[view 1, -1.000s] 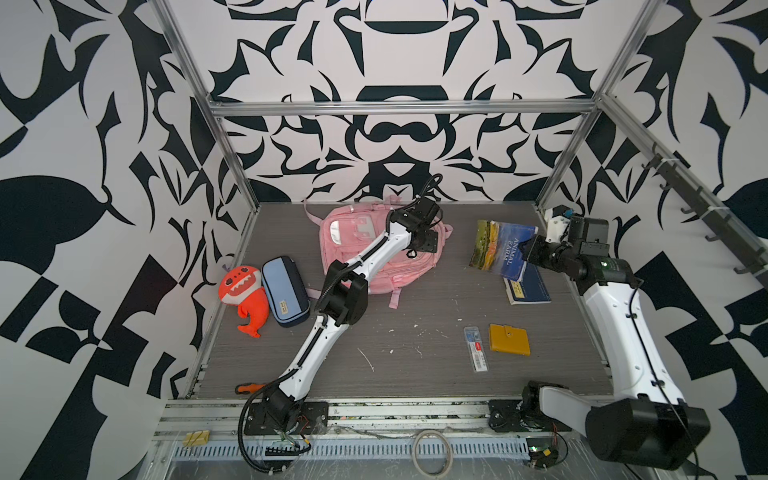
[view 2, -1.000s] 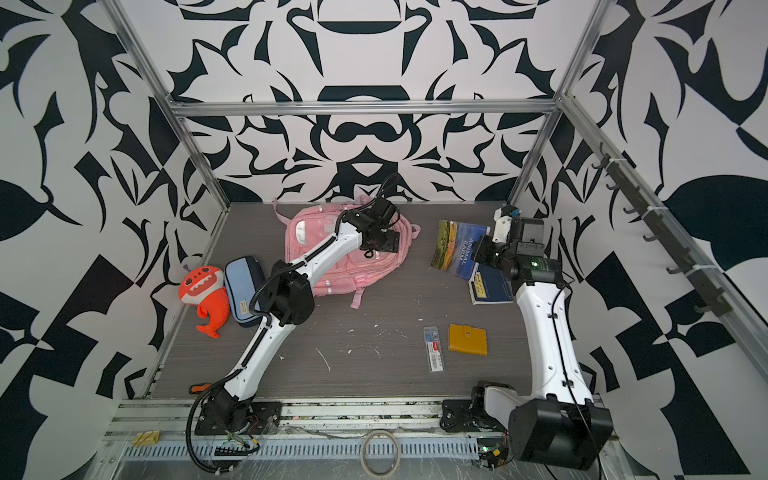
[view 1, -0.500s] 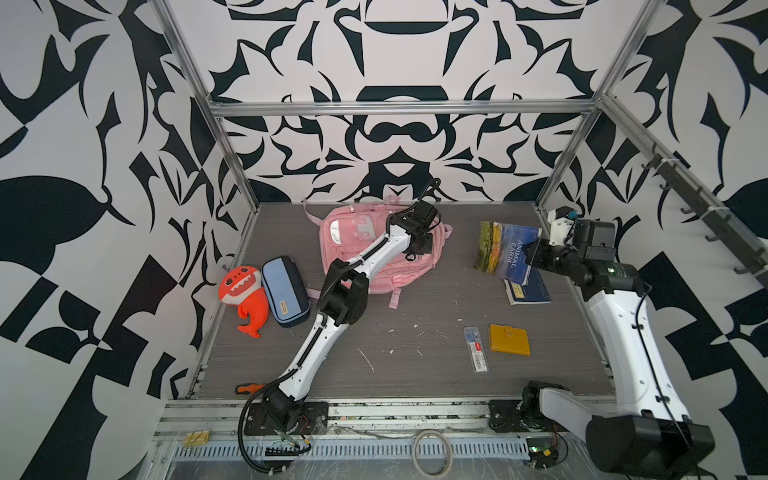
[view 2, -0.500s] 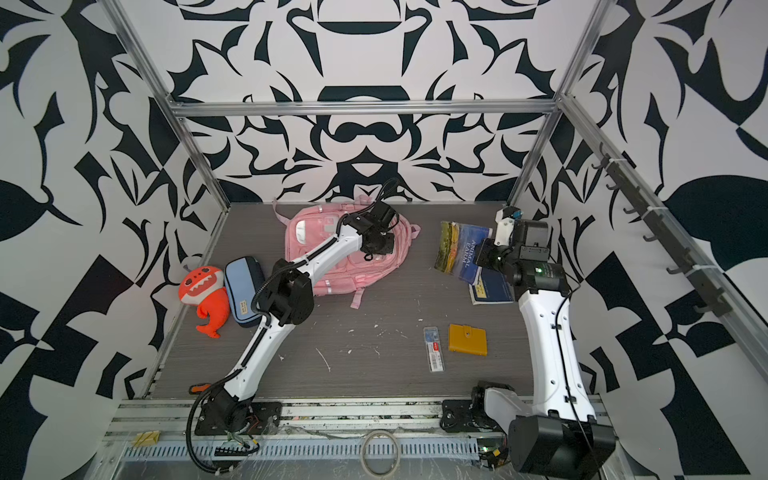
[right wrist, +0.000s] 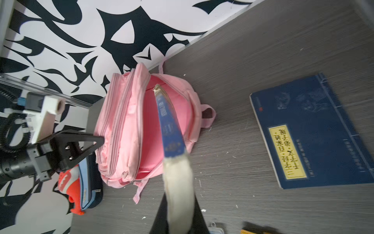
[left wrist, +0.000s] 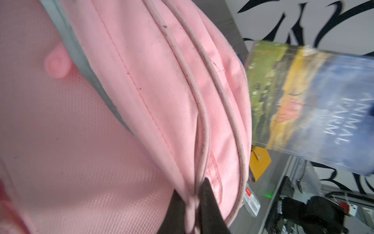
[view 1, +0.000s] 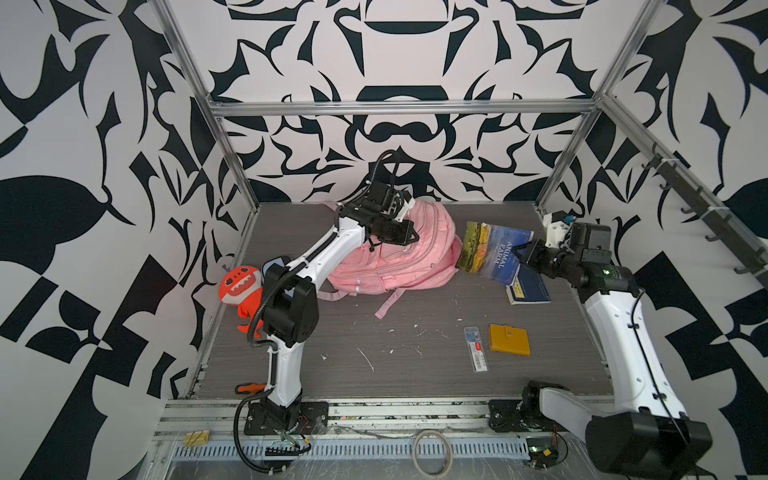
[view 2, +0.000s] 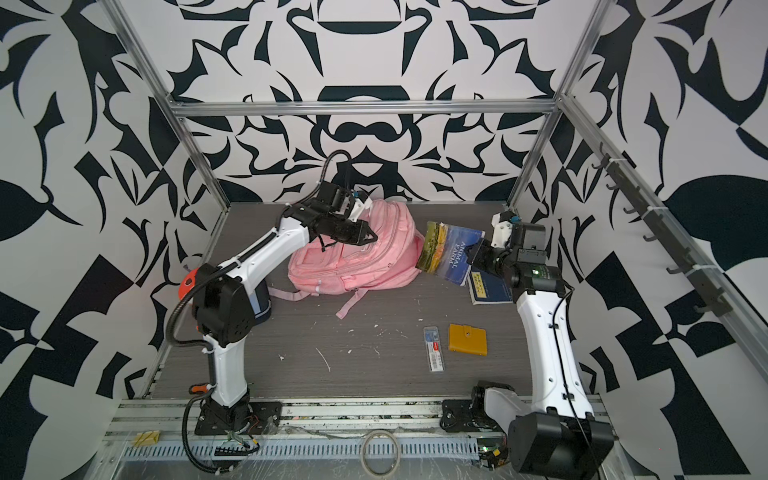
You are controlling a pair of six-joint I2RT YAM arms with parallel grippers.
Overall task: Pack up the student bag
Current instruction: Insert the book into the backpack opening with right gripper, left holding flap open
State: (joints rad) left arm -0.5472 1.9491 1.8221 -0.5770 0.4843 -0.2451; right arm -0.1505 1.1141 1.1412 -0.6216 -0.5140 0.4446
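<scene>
On grey worktop (view 1: 415,382), rear middle: large soft pink fabric backpack (view 1: 399,266) lying flat, main compartment gaping. Zip-edge piping pinched in closed left claw (left wrist: 191,188). Tilted blue paperback book (view 1: 490,253) clamped in right claw (view 1: 520,252), just beside backpack.

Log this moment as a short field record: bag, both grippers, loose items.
Bag: large soft pink fabric backpack, lying on the table, main compartment unzipped.
Left gripper: shut, pinching the backpack's zip edge.
Right gripper: shut on the Animal Farm paperback, tilted beside the backpack, not inside.
Loose on table: dark blue booklet with yellow label, mustard wallet, slim clear case, orange-red plush toy, blue pencil case.
</scene>
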